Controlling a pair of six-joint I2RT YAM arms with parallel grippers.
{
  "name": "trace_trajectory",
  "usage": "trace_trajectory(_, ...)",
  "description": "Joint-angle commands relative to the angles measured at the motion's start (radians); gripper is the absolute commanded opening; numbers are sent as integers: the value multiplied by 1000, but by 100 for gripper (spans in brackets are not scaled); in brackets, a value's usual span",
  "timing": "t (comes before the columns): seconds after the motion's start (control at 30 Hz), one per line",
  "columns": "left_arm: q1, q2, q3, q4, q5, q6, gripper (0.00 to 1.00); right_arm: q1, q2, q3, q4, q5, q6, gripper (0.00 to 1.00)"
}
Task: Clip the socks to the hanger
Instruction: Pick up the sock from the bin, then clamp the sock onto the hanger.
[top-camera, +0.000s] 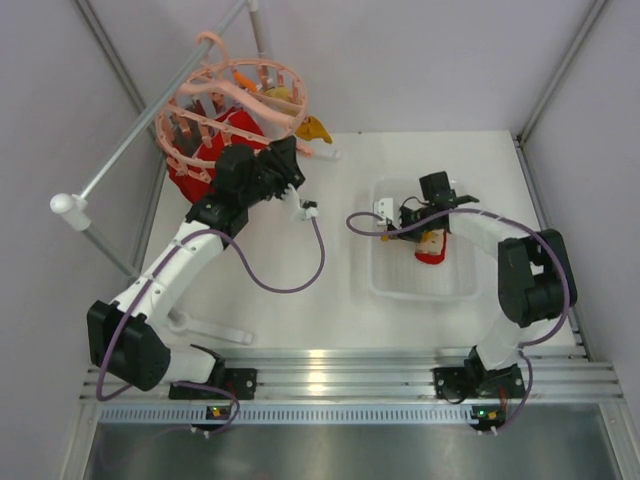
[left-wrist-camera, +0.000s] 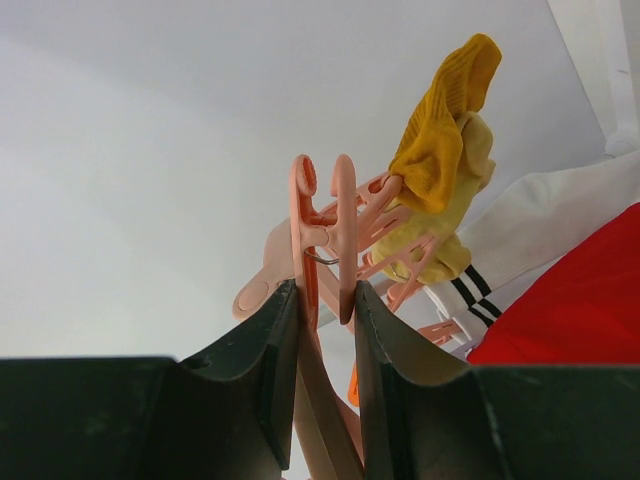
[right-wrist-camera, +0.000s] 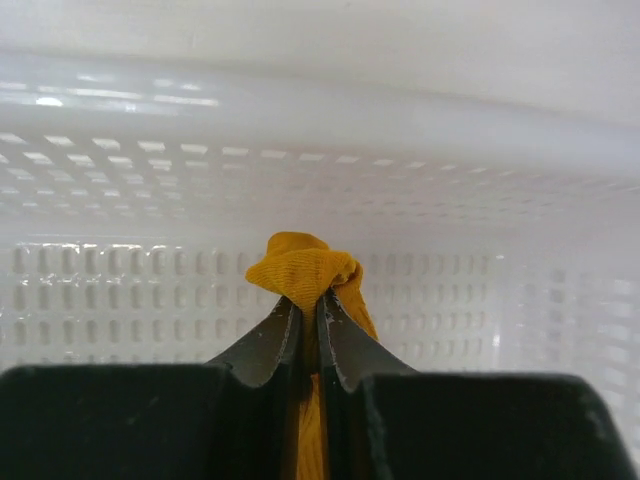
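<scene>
Right wrist view: mustard-yellow sock (right-wrist-camera: 303, 268) pinched in the right gripper (right-wrist-camera: 308, 312), inside the white perforated basket (right-wrist-camera: 450, 290).
Jaws are closed tight on a bunched fold of fabric. At the table's rear left, the left gripper (left-wrist-camera: 326, 298) is clamped on a clip peg (left-wrist-camera: 343, 230) of the salmon-pink hanger (top-camera: 190, 130).

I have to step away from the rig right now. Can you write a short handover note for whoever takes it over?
The left end effector is closed on a clip peg of the hanger, squeezing it.
The right end effector is closed on a mustard sock inside the white basket.
Done: several socks hang from the hanger's pegs.
Left: bring the mustard sock to the squeezed peg and clip it. A red sock lies in the basket, not yet clipped.
</scene>
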Motion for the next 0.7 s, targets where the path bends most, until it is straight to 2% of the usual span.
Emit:
trace_trajectory(0.0, 10, -1, -20, -2, 53, 109, 0, 6, -106, 100, 13, -107, -14, 5)
trace_trajectory(0.13, 13, -4, -23, -9, 66, 102, 0, 3, -163, 126, 58, -188, 14, 0)
trace_trajectory(0.3, 17, -4, -27, -12, 83, 95, 0, 9, -233, 119, 286, -320, 75, 0)
trace_trajectory(0.47, 21, 5, -35, -12, 96, 93, 0, 66, -244, 103, 510, -354, 58, 0)
trace_trajectory(0.5, 21, 5, -37, -11, 97, 95, 0, 77, -243, 99, 573, -361, 42, 0)
trace_trajectory(0.67, 21, 8, -41, -6, 105, 102, 0, 137, -189, 117, 608, -389, -224, 0)
